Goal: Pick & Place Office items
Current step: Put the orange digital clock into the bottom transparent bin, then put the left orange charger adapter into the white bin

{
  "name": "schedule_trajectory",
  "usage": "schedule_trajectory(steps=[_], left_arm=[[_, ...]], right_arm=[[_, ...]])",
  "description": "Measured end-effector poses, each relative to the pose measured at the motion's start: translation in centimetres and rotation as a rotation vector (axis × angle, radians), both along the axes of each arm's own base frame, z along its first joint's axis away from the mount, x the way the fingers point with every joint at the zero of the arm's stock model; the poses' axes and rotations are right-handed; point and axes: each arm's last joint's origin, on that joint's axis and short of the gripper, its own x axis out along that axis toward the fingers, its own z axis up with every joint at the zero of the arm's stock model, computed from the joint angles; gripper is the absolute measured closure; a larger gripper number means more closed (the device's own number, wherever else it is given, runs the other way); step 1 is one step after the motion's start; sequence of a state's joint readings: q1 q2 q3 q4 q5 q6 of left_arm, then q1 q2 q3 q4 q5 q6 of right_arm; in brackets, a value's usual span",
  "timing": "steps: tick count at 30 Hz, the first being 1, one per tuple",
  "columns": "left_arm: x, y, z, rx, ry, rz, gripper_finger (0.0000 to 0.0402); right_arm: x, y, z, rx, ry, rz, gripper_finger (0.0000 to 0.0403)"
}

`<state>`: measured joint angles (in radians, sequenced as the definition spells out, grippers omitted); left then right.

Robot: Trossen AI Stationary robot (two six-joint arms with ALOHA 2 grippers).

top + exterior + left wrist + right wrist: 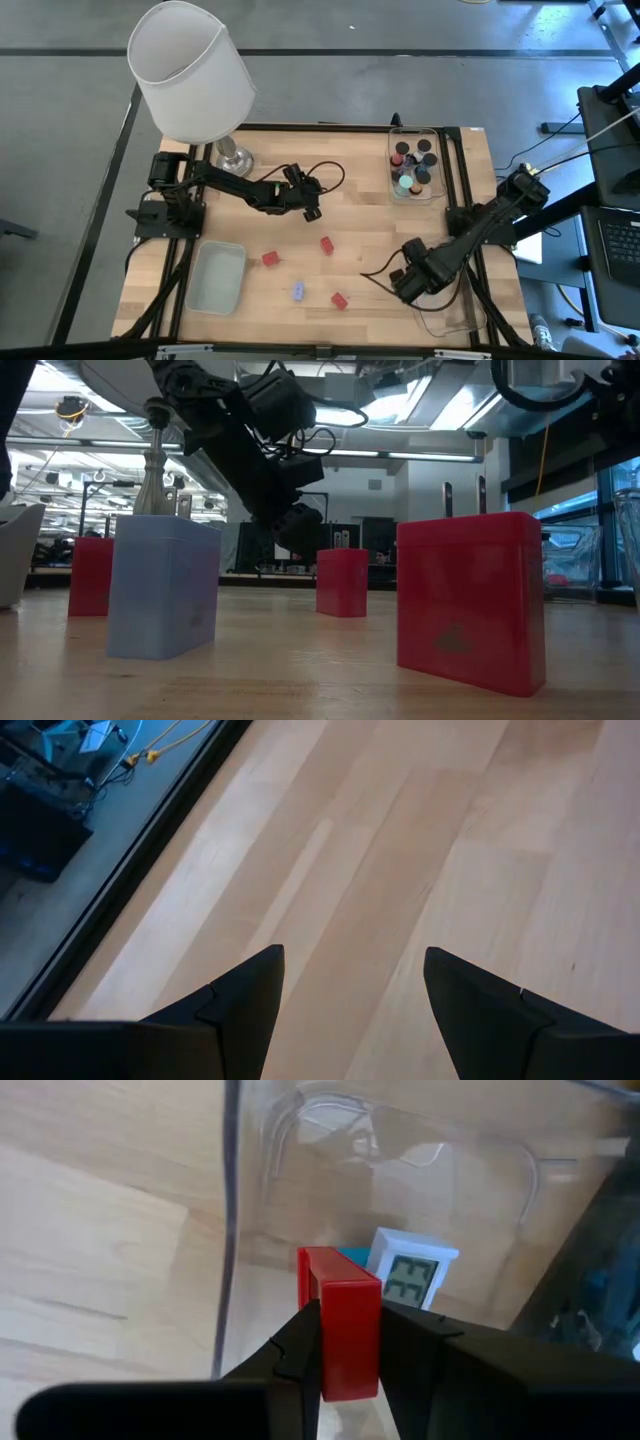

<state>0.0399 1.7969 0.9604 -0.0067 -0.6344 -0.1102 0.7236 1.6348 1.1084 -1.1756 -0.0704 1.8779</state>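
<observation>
High view, three red blocks (327,244) loose on table (360,230), one blue piece (297,291)

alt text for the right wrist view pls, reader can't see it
The right gripper is shut on a small red block, holding it at the wall of a clear plastic tray on the wooden table. Inside the tray lie a white piece with a digital display and a teal piece.

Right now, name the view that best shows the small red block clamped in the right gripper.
The right wrist view: the red block fills the right gripper over a clear tray. The high view hides it; the others miss it.
</observation>
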Motion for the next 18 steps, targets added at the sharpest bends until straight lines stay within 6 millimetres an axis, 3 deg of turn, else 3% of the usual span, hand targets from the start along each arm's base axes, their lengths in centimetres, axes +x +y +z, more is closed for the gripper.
schedule_trajectory(steps=[18], left_arm=[[-0.02,0.00,-0.02,0.001,0.001,0.001,0.0163]], right_arm=[[-0.18,0.32,-0.21,-0.050,-0.036,0.037,0.0289]])
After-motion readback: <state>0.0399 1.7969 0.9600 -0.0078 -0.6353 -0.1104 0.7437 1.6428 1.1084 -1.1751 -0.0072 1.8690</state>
